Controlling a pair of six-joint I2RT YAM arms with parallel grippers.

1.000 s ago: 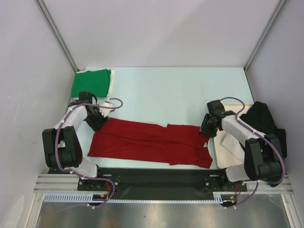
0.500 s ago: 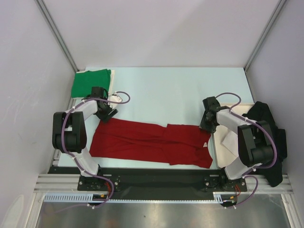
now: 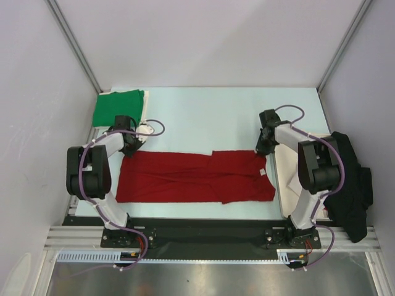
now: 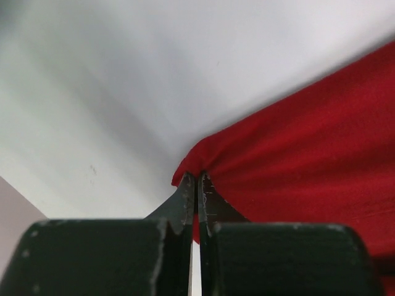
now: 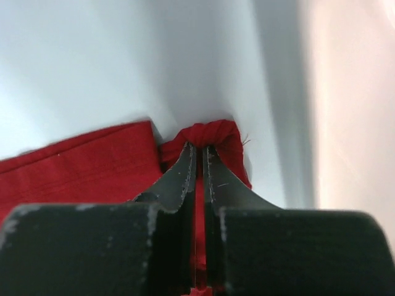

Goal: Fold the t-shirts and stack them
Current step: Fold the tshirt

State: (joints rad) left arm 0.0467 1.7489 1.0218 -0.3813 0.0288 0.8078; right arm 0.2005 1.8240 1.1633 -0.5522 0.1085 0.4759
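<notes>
Left claw is clamped tight on the far left corner of the red t-shirt, a small bunch of cloth pinched between its tips. Right claw grips the far right corner the same way, its jaws closed on a gathered fold. Between them the red t-shirt lies flat as a wide band across the near part of the pale worktop, its white neck label toward the right end. Folded, the green t-shirt sits in the far left corner, apart from the red one. On the right lie a cream board and a black garment.
</notes>
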